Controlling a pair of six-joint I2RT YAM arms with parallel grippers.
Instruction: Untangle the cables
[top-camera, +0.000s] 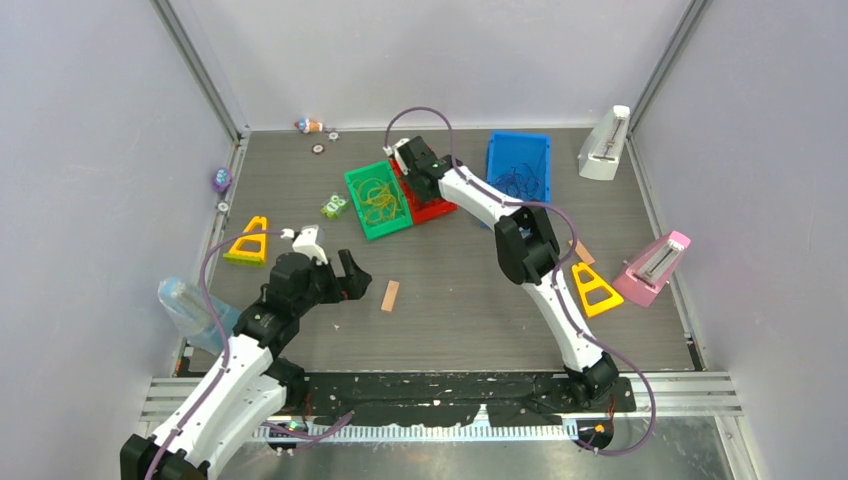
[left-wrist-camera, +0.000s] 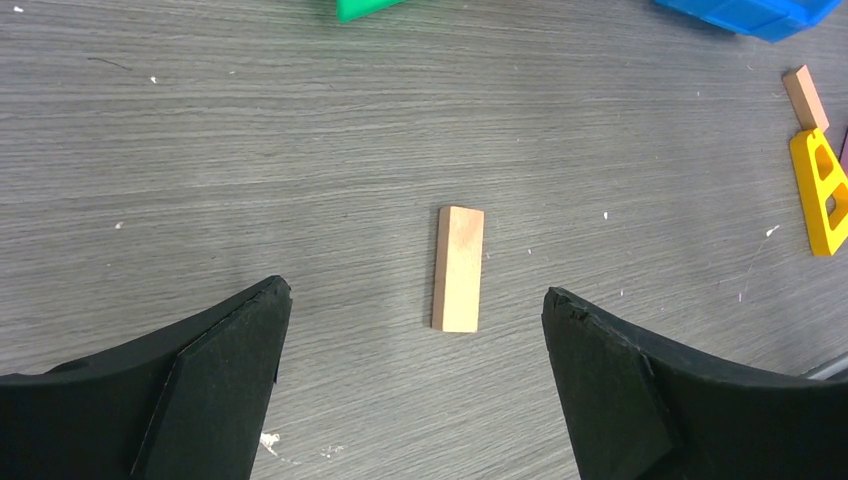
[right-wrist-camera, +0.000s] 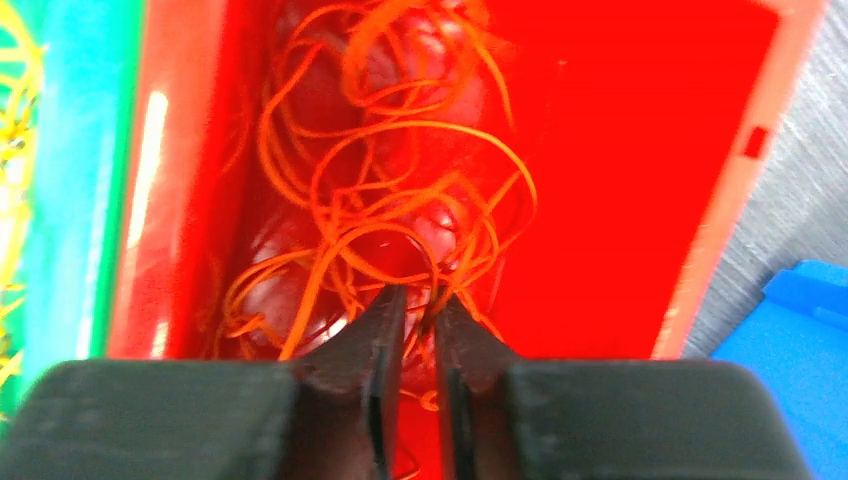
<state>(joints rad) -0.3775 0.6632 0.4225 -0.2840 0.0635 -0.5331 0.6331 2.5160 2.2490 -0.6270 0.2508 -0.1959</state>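
Note:
Orange cables (right-wrist-camera: 400, 200) lie in a loose tangle inside the red bin (right-wrist-camera: 620, 150). My right gripper (right-wrist-camera: 421, 297) hangs low over them, its jaws a narrow gap apart with a few orange strands running through the gap; in the top view the right gripper (top-camera: 405, 155) reaches over the red bin (top-camera: 435, 208). Yellow cables (top-camera: 380, 200) fill the green bin (top-camera: 352, 180), and dark blue cables (top-camera: 517, 180) lie in the blue bin (top-camera: 520, 140). My left gripper (left-wrist-camera: 415, 290) stands wide open and empty above the table, far from the bins; the top view shows the left gripper (top-camera: 345, 272) at the near left.
A tan block (left-wrist-camera: 459, 268) lies on the table just ahead of the left fingers. Yellow triangular pieces (top-camera: 250, 242) (top-camera: 596, 290), a white stand (top-camera: 605, 145), a pink stand (top-camera: 655, 268), a second tan block (top-camera: 582, 252) and a plastic bottle (top-camera: 190, 305) sit around the edges.

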